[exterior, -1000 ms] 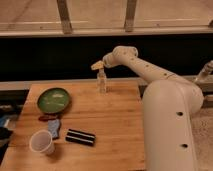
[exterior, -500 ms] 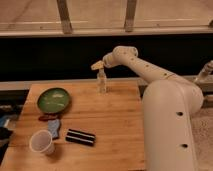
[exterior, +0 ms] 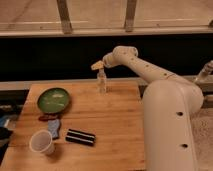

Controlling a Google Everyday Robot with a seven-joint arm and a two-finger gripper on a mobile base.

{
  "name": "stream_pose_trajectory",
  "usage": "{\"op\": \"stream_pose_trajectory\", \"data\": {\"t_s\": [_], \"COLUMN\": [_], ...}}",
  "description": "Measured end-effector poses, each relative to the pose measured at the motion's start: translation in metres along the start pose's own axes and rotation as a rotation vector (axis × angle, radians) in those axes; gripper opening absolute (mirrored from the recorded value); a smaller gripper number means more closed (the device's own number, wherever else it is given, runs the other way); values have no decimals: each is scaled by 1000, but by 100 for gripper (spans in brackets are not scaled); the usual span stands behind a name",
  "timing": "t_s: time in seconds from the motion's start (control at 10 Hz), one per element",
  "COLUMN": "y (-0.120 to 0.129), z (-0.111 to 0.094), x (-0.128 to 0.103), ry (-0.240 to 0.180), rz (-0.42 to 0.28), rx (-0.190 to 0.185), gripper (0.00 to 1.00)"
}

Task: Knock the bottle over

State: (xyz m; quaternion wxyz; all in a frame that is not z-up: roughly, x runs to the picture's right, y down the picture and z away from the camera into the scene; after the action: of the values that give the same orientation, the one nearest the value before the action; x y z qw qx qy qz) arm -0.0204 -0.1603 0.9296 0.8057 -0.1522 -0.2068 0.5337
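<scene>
Hovering just above the cap of the bottle [exterior: 102, 83], the gripper [exterior: 97, 65] sits at the end of the white arm [exterior: 150, 75], which reaches in from the right of the view across the far edge of the wooden surface [exterior: 116, 125]; whether the jaws are apart or together I cannot tell. That high placement looks deliberate (a push near the top tips a slim thing more readily than one at its base); my reading is that the knock has not yet landed. The bottle stands upright near the far edge of the surface; its long axis is vertical, neck and cap pointing straight up. It is well apart from the green plate [exterior: 53, 99] to its left, and farther again from the white cup [exterior: 42, 142] and the dark striped block [exterior: 81, 136] at the near side; a fall in most directions should hit nothing.
</scene>
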Motion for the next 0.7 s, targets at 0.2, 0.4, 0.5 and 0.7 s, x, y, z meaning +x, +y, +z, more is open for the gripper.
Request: {"op": "stream_pose_trajectory", "data": {"t_s": [0.2,0.4,0.5,0.7], "y": [0,0,2,3], "z": [0,-3,-1,-1], "x": [-1,-14,-15,-15], "ry": [-1,-25,-25,-26], "rz": [-2,-44,-47,-48], "rx": [1,5,2,0], "gripper": [80,80,80,80]}}
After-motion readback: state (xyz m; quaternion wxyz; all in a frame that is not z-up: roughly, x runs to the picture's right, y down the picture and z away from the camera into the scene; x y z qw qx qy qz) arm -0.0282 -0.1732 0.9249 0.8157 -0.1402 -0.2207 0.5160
